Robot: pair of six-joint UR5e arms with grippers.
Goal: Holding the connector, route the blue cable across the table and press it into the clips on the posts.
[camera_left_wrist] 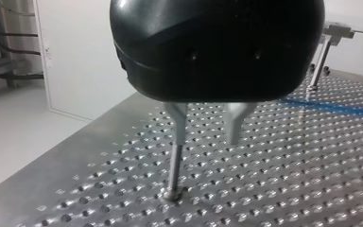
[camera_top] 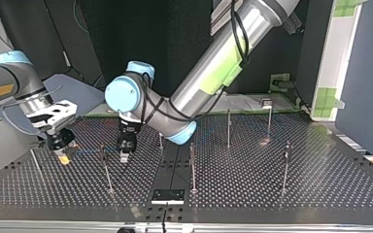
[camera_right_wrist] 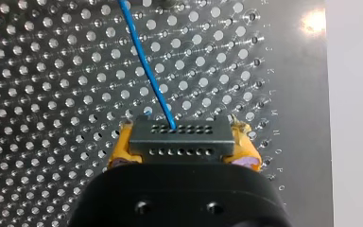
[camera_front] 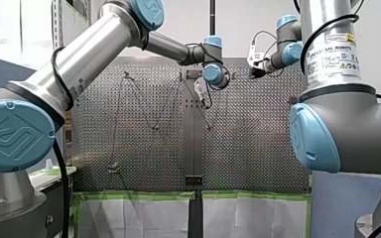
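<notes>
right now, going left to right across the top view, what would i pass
my right gripper → a post → my left gripper → several more posts

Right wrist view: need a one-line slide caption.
My right arm's yellow-padded claw clamps the dark grey rectangular connector, its thin blue cable running ahead across the perforated metal table.

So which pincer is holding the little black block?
My right pincer, the yellow-padded one: it clamps the black connector with the blue cable. My left pincer is open, gripping nothing.
</notes>
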